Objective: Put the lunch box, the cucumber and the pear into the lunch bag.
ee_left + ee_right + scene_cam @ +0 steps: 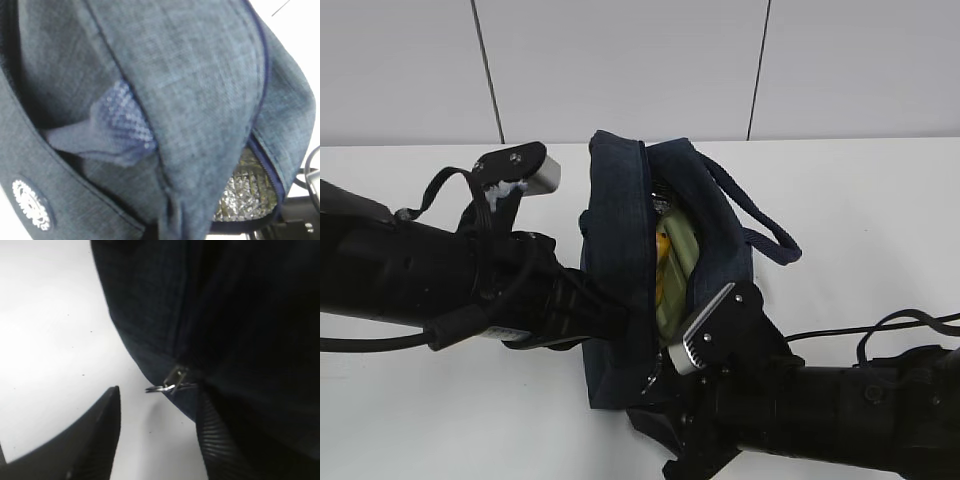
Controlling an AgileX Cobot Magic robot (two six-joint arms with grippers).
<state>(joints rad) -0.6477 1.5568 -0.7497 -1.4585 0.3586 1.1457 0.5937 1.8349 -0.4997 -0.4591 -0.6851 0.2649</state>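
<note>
Lunch box (678, 262) and pear (662, 250) sit inside lunch bag (620, 300); cucumber unseen; left end effector closed on the bag's fabric, right end effector (160, 435) open.

Probably a lab: bare white table (880, 200), plain panelled wall (620, 60).

The dark navy lunch bag (225, 305) filled the upper right of the frame over the white table (50, 340); its metal ring pull (170, 385) hung at the lower edge; the right gripper (160, 435) stood parted, one finger (215, 440) against the fabric.
</note>
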